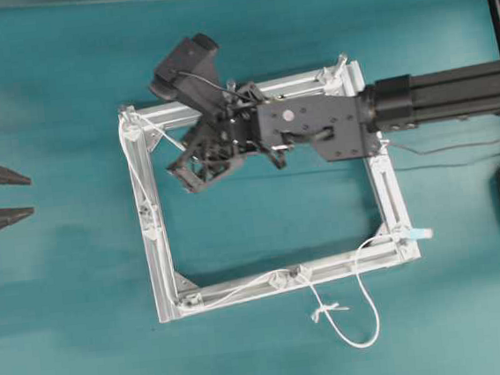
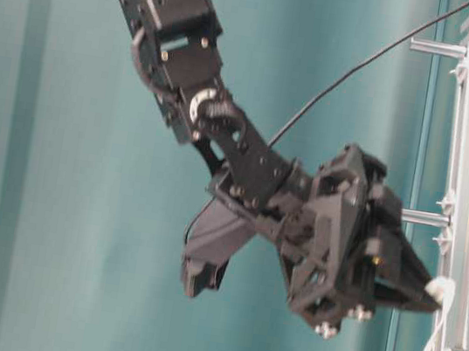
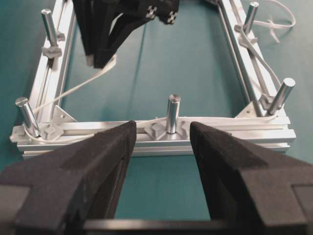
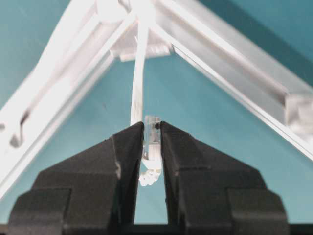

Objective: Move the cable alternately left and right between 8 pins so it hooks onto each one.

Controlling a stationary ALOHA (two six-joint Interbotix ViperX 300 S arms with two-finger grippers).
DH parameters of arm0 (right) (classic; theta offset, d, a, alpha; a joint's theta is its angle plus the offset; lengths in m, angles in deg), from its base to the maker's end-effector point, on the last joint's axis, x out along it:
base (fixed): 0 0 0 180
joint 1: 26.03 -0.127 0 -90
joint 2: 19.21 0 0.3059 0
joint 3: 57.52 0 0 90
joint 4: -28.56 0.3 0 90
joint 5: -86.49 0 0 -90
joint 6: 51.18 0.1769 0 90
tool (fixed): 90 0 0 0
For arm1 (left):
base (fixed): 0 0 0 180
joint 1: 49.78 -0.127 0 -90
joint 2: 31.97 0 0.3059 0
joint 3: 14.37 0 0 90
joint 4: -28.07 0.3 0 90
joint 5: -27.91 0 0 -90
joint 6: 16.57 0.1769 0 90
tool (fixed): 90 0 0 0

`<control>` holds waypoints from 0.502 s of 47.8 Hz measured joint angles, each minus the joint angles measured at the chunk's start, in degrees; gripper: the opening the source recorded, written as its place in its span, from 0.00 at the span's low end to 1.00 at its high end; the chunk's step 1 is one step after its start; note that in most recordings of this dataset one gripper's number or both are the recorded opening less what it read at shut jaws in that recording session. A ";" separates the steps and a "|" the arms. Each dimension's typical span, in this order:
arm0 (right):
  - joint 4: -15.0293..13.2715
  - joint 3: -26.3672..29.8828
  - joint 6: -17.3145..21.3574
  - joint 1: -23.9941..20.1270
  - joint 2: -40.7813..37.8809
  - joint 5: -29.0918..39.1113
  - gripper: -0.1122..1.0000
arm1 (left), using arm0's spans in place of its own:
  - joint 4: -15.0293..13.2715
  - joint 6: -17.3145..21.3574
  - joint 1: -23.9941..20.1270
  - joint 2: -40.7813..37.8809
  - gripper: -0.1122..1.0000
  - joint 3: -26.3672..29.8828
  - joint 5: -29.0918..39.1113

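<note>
Right tool (image 4: 150,147) pinches the thin white cable (image 4: 138,83) by its translucent plug, inside the square aluminium frame (image 1: 159,240) near its far-left corner — cord hooked round silvery pins (image 3: 172,112); left tool (image 3: 161,147) gapes wide — matte black

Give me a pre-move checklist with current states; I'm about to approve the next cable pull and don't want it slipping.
1. Right gripper is closed on the cable's plug end: ok, the plug sits clamped between the fingers.
2. Cable runs free from the gripper to the frame corner: ok, one unsnagged strand.
3. Cable is hooked on the pins along the left and bottom bars in the overhead view: ok on the ones that show; cannot tell for all.
4. Pins on the top bar are threaded: not ok, no cable visible there.
5. Left gripper is open and away from the frame: ok.
6. Slack loop below the frame is free of knots: cannot tell.
</note>
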 measured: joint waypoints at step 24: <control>0.09 -10.20 -0.26 -0.70 5.80 -2.37 0.23 | 0.00 0.00 0.09 0.00 0.60 0.00 0.00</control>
